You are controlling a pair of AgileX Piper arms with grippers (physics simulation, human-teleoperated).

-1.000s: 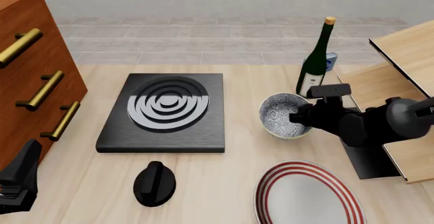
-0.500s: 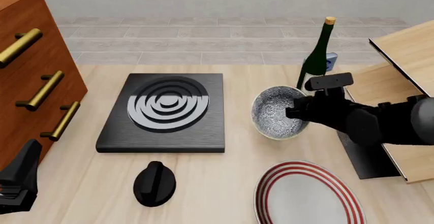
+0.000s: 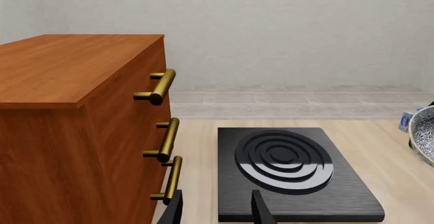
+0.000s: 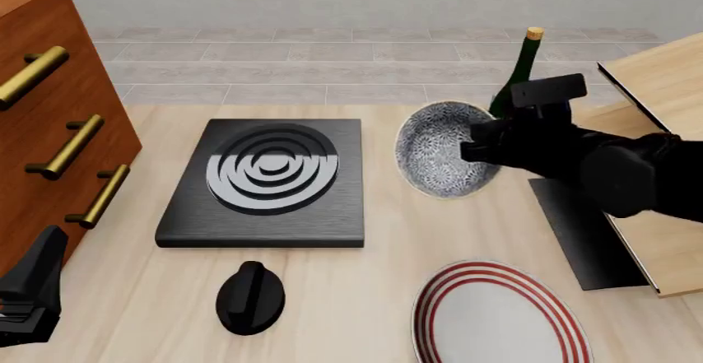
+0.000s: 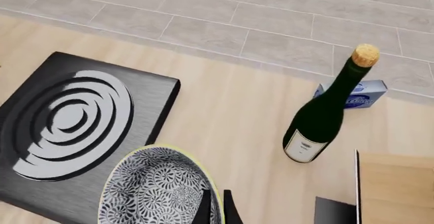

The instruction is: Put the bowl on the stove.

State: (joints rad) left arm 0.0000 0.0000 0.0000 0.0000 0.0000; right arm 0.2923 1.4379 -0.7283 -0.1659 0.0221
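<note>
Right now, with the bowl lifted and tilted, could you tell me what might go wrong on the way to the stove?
The right hand pinches only the bowl by its rim, so it could slip or swing. The wine bottle stands close behind the arm and could be knocked. Set down tilted on the stove, the bowl might roll.

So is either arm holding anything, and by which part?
Yes: the right gripper pinches the bowl by its rim. The left gripper holds nothing.

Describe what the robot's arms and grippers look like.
Both arms are matte black with rounded, bulky housings. The right gripper ends in a blocky black head with thin flat fingers. The left gripper shows two slim, dark tapered fingers. No cables or clear markings are visible.
</note>
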